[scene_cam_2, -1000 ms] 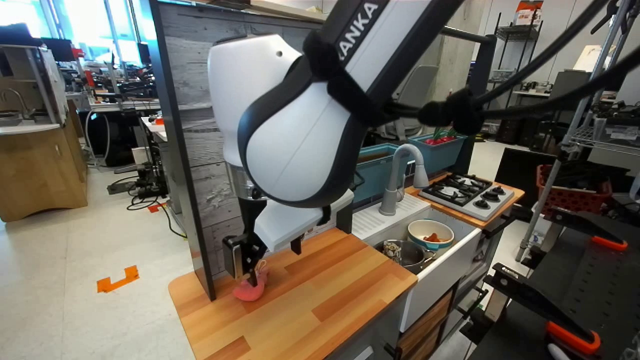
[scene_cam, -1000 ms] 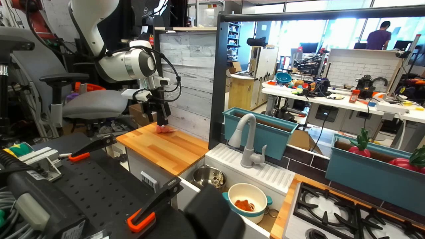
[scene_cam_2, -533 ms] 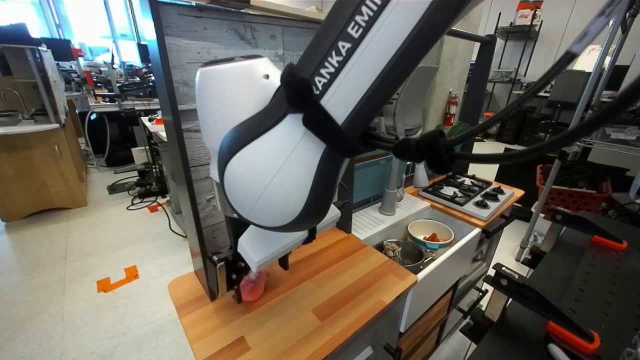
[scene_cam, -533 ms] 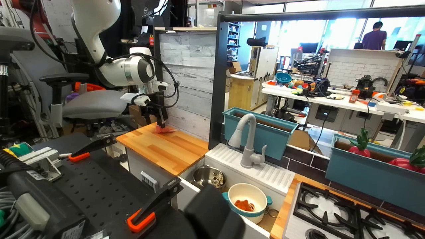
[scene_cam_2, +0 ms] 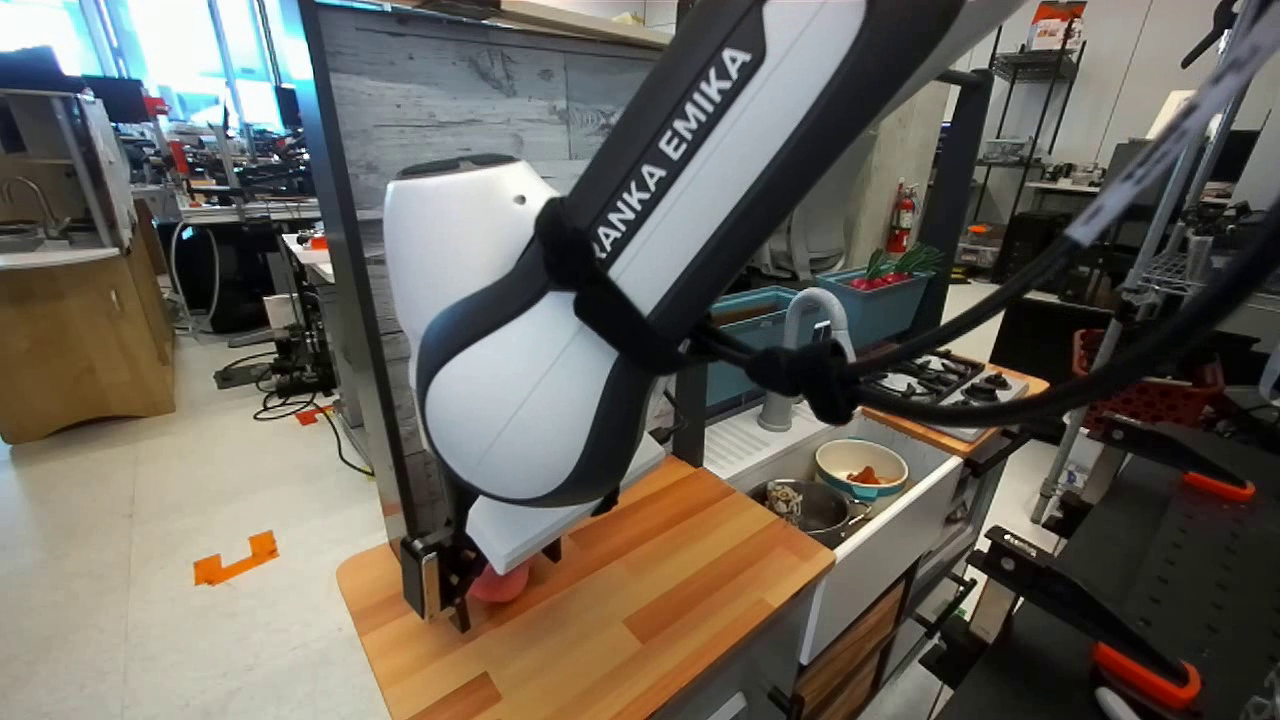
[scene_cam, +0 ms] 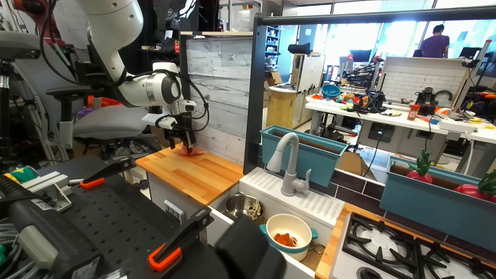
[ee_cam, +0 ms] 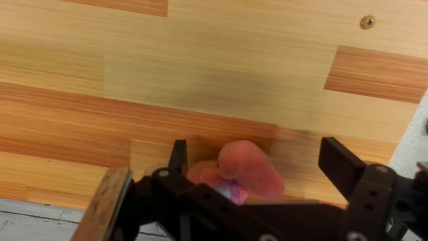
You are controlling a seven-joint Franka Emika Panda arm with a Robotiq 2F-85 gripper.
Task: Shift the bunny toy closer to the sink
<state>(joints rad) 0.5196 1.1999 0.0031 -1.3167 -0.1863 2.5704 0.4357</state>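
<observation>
The bunny toy (ee_cam: 249, 167) is small, pinkish-red and soft-looking. It lies on the wooden board near the grey plank wall. It shows in both exterior views (scene_cam: 197, 151) (scene_cam_2: 500, 586), partly hidden by the gripper and arm. My gripper (ee_cam: 254, 152) is open and low at the board, with the toy between its fingers. The toy sits close to the left finger in the wrist view, with a gap to the right finger. I cannot tell whether the left finger touches it. The sink (scene_cam_2: 885, 555) is past the board's far end, beside the grey faucet (scene_cam: 291, 166).
The wooden board (scene_cam: 201, 174) ends at the sink. A steel pot (scene_cam: 234, 205) and a cream bowl with teal handles and orange food (scene_cam: 271, 228) stand in the sink. The plank wall (scene_cam: 217, 97) rises behind the board. A stove (scene_cam: 372, 240) lies beyond the sink.
My gripper has come down and moved left in the exterior view with the arm in front, so its fingers now stand on either side of the toy. The toy stays in about the same place.
</observation>
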